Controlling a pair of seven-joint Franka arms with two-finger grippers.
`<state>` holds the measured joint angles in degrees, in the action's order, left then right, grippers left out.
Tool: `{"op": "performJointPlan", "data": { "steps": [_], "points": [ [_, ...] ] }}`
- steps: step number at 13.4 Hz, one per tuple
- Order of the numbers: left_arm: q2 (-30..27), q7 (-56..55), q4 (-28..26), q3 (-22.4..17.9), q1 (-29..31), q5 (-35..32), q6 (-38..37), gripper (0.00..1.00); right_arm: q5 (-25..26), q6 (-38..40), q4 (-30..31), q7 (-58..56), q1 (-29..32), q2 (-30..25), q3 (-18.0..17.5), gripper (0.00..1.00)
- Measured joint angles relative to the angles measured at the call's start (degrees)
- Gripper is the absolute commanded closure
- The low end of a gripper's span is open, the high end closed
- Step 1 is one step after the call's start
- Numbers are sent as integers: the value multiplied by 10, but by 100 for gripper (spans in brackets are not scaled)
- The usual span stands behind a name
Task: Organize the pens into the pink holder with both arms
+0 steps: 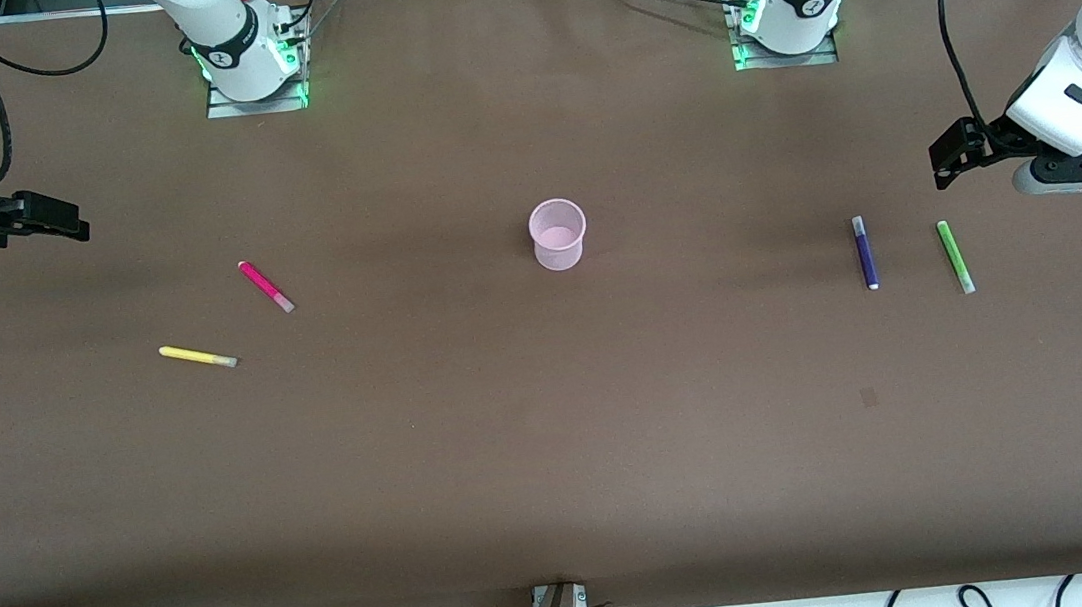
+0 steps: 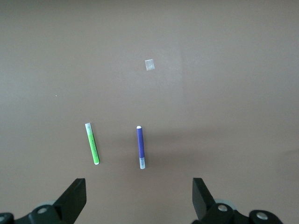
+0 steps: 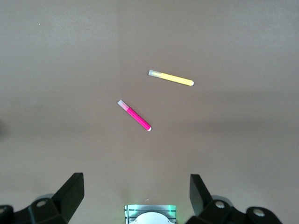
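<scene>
Yellow pen (image 1: 197,357) lay nearest the camera on the brown table (image 1: 558,463), toward the right arm's end, with the magenta pen (image 1: 266,286) just beside it and a little farther from the camera. Both lay flat, apart from each other, below the right tool (image 3: 135,191), which hung in the air over that end of the table with its fingers (image 3: 70,193) wide apart and nothing between them. At mid-table the pink holder (image 1: 558,233) stood upright. Toward the left arm's end the purple pen (image 1: 864,252) and the green pen (image 1: 954,256) lay side by side, not touching, under the left tool (image 2: 139,198), whose fingers (image 2: 72,199) were likewise spread wide and held nothing.
</scene>
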<state>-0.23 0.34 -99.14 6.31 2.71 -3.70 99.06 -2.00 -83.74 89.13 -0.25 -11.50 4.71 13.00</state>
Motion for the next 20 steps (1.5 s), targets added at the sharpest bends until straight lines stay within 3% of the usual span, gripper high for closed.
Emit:
{"op": "performJointPlan", "data": {
  "steps": [20],
  "points": [
    [1, 0, 0, 0, 0, 0, -20, 0, 2, 1, 0, 0, 0, 0, 0, 0]
  ]
}}
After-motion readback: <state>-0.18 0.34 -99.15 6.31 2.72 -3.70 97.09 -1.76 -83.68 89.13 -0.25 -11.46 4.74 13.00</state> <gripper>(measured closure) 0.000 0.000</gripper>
